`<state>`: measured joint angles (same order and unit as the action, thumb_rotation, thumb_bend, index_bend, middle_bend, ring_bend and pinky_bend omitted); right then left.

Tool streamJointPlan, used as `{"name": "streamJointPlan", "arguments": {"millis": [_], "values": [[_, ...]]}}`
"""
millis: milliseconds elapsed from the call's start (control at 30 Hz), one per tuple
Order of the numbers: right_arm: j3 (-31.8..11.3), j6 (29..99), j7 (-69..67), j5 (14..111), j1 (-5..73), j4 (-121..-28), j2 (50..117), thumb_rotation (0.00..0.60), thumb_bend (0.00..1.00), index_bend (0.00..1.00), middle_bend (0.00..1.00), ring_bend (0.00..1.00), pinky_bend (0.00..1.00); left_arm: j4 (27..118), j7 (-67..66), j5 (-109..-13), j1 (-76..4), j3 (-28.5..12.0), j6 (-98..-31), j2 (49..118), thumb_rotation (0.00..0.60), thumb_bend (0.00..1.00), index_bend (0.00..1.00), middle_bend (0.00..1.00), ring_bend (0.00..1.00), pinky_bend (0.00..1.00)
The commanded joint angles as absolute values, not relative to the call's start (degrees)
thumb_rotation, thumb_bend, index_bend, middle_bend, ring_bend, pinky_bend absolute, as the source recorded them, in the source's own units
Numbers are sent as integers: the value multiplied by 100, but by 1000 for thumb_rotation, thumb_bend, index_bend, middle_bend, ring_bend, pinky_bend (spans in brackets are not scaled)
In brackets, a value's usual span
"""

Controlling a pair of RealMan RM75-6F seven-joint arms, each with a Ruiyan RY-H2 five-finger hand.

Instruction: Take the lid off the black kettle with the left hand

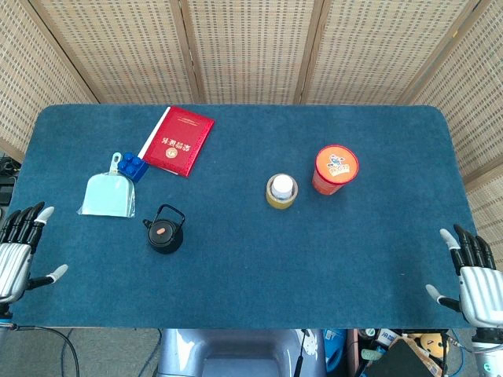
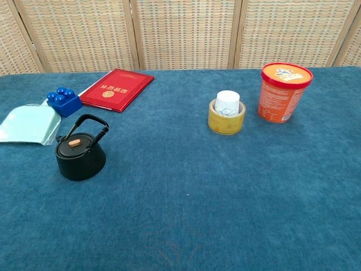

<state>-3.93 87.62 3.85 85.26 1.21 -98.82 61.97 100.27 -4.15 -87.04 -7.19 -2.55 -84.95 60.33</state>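
The black kettle (image 1: 165, 234) stands upright on the blue table (image 1: 251, 298), left of centre. Its lid (image 2: 74, 143) is on, with an orange knob on top, and the handle arches over it toward the back. The chest view shows the kettle (image 2: 80, 154) at the left. My left hand (image 1: 20, 251) hovers at the table's left front edge, fingers spread and empty, well to the left of the kettle. Empty too, my right hand (image 1: 474, 275) sits at the right front edge with its fingers apart. Neither hand shows in the chest view.
Behind the kettle lie a pale blue dustpan (image 1: 108, 194), a blue toy brick (image 1: 133, 166) and a red book (image 1: 178, 140). A yellow tape roll with a white cylinder inside (image 1: 281, 191) and an orange tub (image 1: 335, 169) stand right of centre.
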Motion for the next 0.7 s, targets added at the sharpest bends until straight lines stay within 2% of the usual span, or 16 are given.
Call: {"name": "streamJointPlan", "arguments": {"millis": [33,233,267,367,400,467,700], "values": [[-391,8757,381,8524,121,-9883,6194,600,0,0,0,0,0,10016,-411,-8701,-724,-248,-8474,6032,600,174,0,0,0,0],[-378,8749,361,8541,119,-9890,6187,600,0,0,0,0,0,9991,-270,-8685,-795,-233,-8304,6020,600,190,0,0,0,0],[-375,8748,354,8541,117,-9895,6183,600,0,0,0,0,0,9979,-177,-8698,-833,-224,-8225,6011,600,315,0,0,0,0],[-379,8730,324,8531,124,-9912,6168,600,0,0,0,0,0,9847,810,-8667,-1219,-283,-7563,6027,600,876,0,0,0,0],[-382,8717,320,8519,128,-9913,6164,600,0,0,0,0,0,9766,1032,-8691,-1335,-300,-7394,6027,600,966,0,0,0,0],[-388,8699,309,8496,132,-9916,6159,600,0,0,0,0,0,9660,1331,-8753,-1495,-312,-7175,6033,600,1000,0,0,0,0],[-410,8615,259,8413,163,-9892,6149,600,0,0,0,0,0,9230,2446,-8769,-2216,-543,-6370,6264,600,1000,0,0,0,0]]}}
